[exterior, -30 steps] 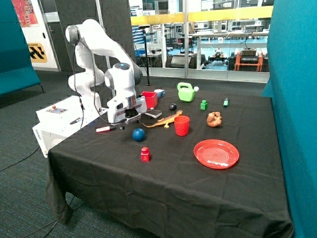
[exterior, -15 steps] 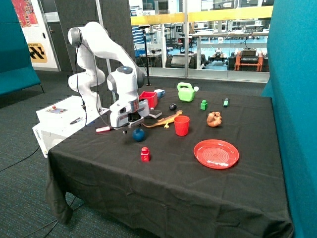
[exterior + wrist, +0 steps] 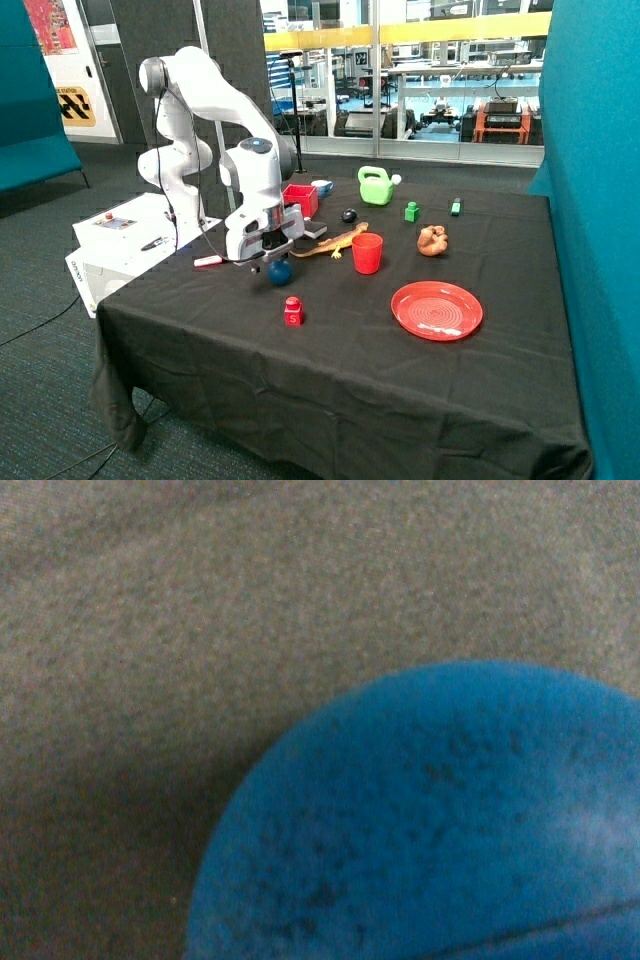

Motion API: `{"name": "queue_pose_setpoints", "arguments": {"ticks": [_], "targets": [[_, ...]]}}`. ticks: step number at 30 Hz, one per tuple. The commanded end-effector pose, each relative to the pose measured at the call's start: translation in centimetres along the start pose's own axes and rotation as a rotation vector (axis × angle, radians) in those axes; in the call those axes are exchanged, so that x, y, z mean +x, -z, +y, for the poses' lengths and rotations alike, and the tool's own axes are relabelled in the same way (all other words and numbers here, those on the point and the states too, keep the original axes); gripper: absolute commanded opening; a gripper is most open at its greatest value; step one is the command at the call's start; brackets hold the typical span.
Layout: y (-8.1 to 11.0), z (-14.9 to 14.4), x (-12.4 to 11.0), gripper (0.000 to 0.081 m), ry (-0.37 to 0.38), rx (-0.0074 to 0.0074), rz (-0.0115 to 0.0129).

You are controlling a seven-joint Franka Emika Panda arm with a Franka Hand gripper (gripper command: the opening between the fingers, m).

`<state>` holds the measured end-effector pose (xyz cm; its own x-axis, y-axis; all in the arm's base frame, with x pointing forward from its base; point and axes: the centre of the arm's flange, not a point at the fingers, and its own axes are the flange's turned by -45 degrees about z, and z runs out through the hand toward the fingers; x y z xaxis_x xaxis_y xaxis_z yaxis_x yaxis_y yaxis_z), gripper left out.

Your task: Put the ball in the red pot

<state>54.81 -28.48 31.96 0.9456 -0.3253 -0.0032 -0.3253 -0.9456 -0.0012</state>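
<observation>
The dark blue ball (image 3: 281, 272) rests on the black cloth, between the red cup and the red marker. My gripper (image 3: 260, 263) hangs low right over and beside it, on the side towards the marker. The wrist view is filled by the ball (image 3: 430, 830) from very close, with black cloth around it. The red pot (image 3: 300, 199), square and box-shaped, stands further back on the table, behind the arm's wrist. Nothing shows inside the pot from here.
A round red cup (image 3: 367, 253), an orange lizard toy (image 3: 335, 240) and a small red block (image 3: 292, 311) lie near the ball. A red plate (image 3: 436, 310), green watering can (image 3: 376, 185), black roundish object (image 3: 348, 215) and brown toy (image 3: 432, 240) sit further off. A red marker (image 3: 208, 261) lies by the table edge.
The gripper has moved only slightly, sideways and down, staying close to the ball. The ball has stayed in its place.
</observation>
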Motion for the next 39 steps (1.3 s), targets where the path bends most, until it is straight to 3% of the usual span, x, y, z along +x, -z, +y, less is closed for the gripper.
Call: {"name": "queue_pose_setpoints", "arguments": {"ticks": [1, 19, 23, 27, 28, 31, 39], "targets": [[-0.6, -0.1, -0.3, 0.0751, 0.002, -0.0012, 0.0032], [-1.4, -1.2, 0.0, 0.0716, 0.024, -0.0013, 0.0032], [-1.5, -1.3, 0.0, 0.0524, 0.019, -0.0013, 0.0032], [-1.5, -1.3, 0.0, 0.0105, 0.016, -0.0012, 0.0032], [-1.5, -1.3, -0.1, 0.0052, 0.015, -0.0012, 0.0032], [-1.6, -1.3, -0.2, 0.0007, 0.018, -0.0012, 0.0032], [-1.8, -1.3, -0.3, 0.0000, 0.028, -0.0013, 0.0032]]}}
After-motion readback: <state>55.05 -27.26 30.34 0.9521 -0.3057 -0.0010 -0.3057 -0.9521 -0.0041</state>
